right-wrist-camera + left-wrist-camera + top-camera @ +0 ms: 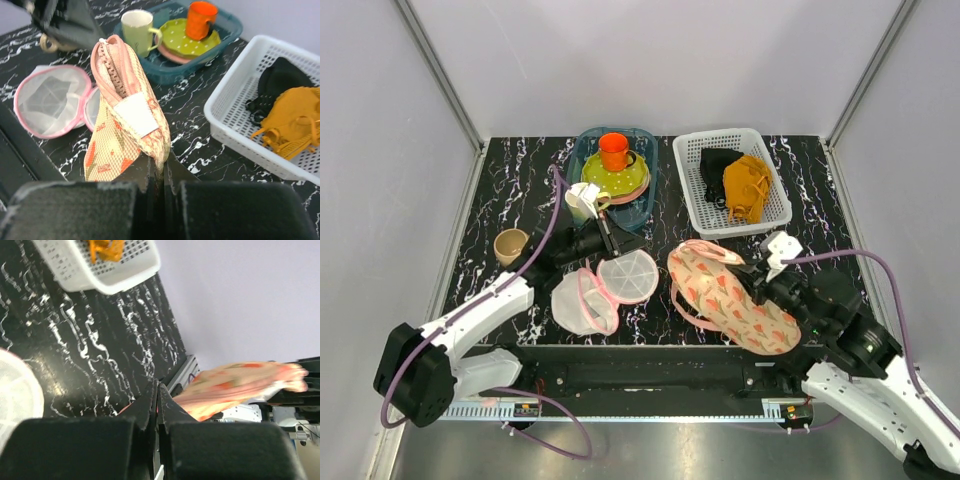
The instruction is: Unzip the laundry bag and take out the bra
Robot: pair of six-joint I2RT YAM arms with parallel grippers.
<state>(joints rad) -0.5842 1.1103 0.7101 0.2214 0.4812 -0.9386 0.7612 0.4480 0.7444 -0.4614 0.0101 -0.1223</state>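
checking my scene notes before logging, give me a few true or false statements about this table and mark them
1. The right gripper pinches the laundry bag. True.
2. The orange cup sits in the white basket. False: it sits in the blue tub.
3. The mustard garment and the black garment lie in the white basket. True.
4. The round mesh pouch is zipped shut. False: it lies open, left of the laundry bag.

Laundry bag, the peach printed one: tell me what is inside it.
Nothing inside shows. The laundry bag has its pink zip closed along the visible edge, so the printed fabric covers whatever it holds; no bra is visible.
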